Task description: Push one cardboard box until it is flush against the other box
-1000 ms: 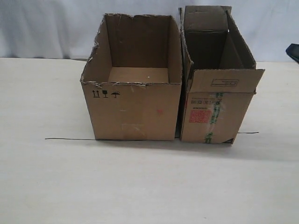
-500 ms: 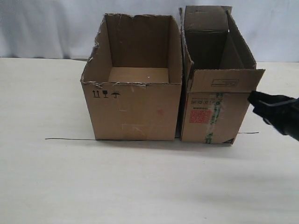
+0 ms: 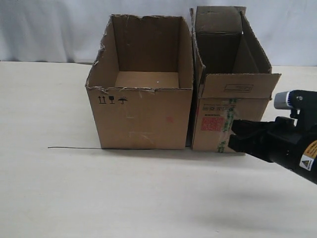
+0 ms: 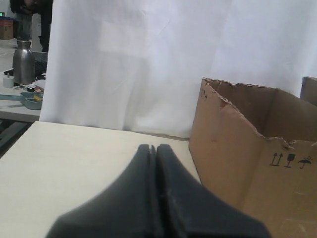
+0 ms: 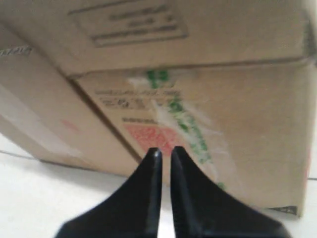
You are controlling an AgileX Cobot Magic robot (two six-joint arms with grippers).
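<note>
The cardboard box (image 3: 233, 87), narrow and tall with raised flaps, a red label and green-printed tape, stands on the right (image 5: 237, 114). Directly to its left stands the other box (image 3: 143, 116), wider, with a ragged rim and black symbols (image 4: 237, 163). Their sides run close together, and only a thin dark slit shows low down between them. My right gripper (image 3: 233, 134) (image 5: 166, 149) is shut and holds nothing. It hangs just in front of the narrow box's lower front face, pointing at the red label. My left gripper (image 4: 152, 146) is shut and empty, to the left of the wide box and out of the exterior view.
Both boxes sit on a pale table (image 3: 148, 198) in front of a white curtain (image 3: 49, 29). A thin black line (image 3: 74, 148) runs along the table under the boxes' front edges. A metal bottle (image 4: 23, 62) stands on a side table beyond the curtain.
My right arm came in from the right edge and moved left, from beside the narrow box to in front of its lower front face. Neither box has moved.
</note>
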